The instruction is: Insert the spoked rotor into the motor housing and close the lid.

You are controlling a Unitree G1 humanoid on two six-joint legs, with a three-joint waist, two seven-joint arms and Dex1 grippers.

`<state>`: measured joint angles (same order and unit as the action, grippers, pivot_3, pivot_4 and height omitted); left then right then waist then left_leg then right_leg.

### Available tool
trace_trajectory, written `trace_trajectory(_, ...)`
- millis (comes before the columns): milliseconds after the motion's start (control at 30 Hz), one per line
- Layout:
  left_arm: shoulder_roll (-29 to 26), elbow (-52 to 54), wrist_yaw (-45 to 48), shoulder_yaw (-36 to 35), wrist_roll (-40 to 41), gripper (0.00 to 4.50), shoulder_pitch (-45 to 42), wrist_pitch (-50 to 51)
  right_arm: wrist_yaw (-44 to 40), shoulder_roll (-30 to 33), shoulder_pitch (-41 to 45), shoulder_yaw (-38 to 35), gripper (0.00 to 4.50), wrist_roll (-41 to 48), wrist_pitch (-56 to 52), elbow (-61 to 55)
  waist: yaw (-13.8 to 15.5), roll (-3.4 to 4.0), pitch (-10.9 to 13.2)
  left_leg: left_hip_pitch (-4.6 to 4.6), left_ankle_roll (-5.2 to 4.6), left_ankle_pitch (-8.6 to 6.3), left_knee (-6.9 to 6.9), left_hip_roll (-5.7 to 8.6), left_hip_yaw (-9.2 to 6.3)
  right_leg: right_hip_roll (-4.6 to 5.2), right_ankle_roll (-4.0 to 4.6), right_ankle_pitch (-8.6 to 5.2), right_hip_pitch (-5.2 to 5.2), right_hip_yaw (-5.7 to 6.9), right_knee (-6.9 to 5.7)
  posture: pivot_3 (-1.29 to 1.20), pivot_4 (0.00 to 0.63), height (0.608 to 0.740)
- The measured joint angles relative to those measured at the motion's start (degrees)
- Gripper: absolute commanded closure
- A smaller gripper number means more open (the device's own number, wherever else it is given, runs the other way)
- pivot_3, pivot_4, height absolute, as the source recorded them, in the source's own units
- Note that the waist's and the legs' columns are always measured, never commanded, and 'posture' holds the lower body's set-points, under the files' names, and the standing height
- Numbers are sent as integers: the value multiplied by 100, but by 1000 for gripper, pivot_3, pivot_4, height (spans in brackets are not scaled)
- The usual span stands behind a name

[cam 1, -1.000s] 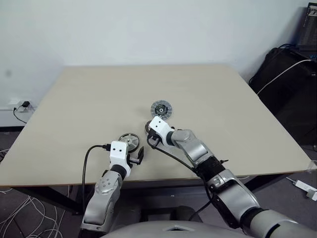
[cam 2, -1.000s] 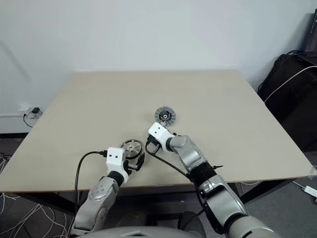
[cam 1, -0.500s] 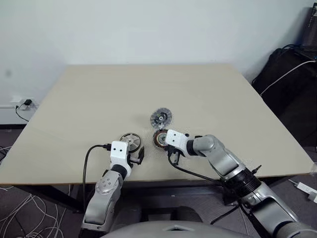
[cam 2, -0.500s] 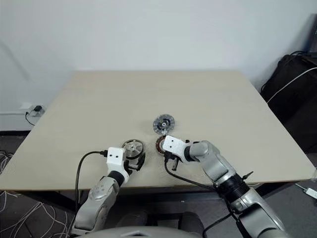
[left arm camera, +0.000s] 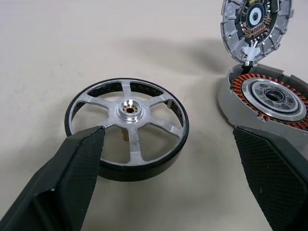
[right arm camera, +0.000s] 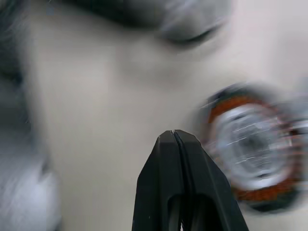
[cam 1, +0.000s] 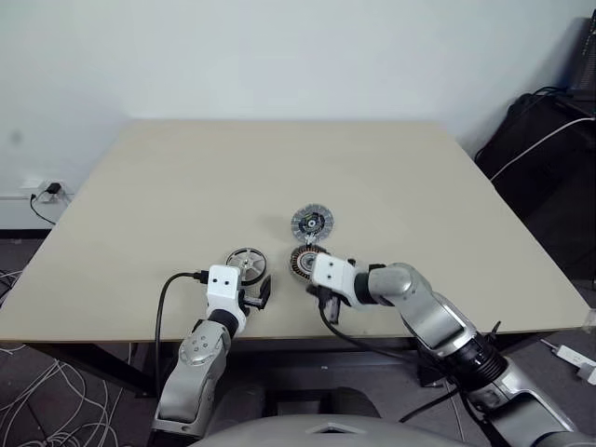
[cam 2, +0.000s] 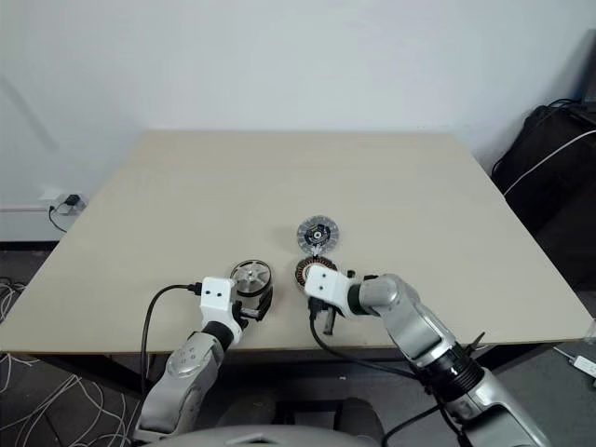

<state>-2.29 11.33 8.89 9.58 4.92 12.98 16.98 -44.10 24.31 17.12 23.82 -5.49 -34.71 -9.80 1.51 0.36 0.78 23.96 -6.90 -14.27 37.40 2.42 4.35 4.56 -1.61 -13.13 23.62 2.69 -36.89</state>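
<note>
My left gripper (left arm camera: pixel 168 192) stands fully open and holds nothing, low over the beige bench (cam 1: pixel 186 177) near its front edge. My right gripper (right arm camera: pixel 176 139) is closed, fingertips pressed together, empty, just right of the housing.

Step in hand, as I judge it: grasp the rotor. To do it well, advance level so the fingers straddle the rim on opposite sides, close on the rim rather than a spoke, and lift without tilting.

The spoked rotor (left arm camera: pixel 127 127), a thin silver wheel in a dark rim, lies flat directly ahead of the left fingers (left arm camera: pixel 72 168). The round motor housing (left arm camera: pixel 269 103) with copper windings sits just right of it; the ribbed silver lid (left arm camera: pixel 255 21) lies just behind that, towards the bench's centre.
</note>
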Motion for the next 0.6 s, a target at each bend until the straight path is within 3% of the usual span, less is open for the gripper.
trace_trajectory(133, -12, 0, 5, -10, 4, 0, -2, 1, 838, -418, 107, -246, 2624, -223, -449, 54, 21, -1, 0, 3, 1, 1, 0, 2, 1, 1, 0, 0, 1, 0, 3, 0, 0, 740)
trace_trajectory(600, -1, -2, -2, -2, 21, 0, -10, 1, 1674, -981, 347, -215, 2624, -299, -1358, 754, -25, 2, 0, 3, 2, 1, 0, 2, 1, 1, 0, 1, 2, 1, 0, 0, 0, 740)
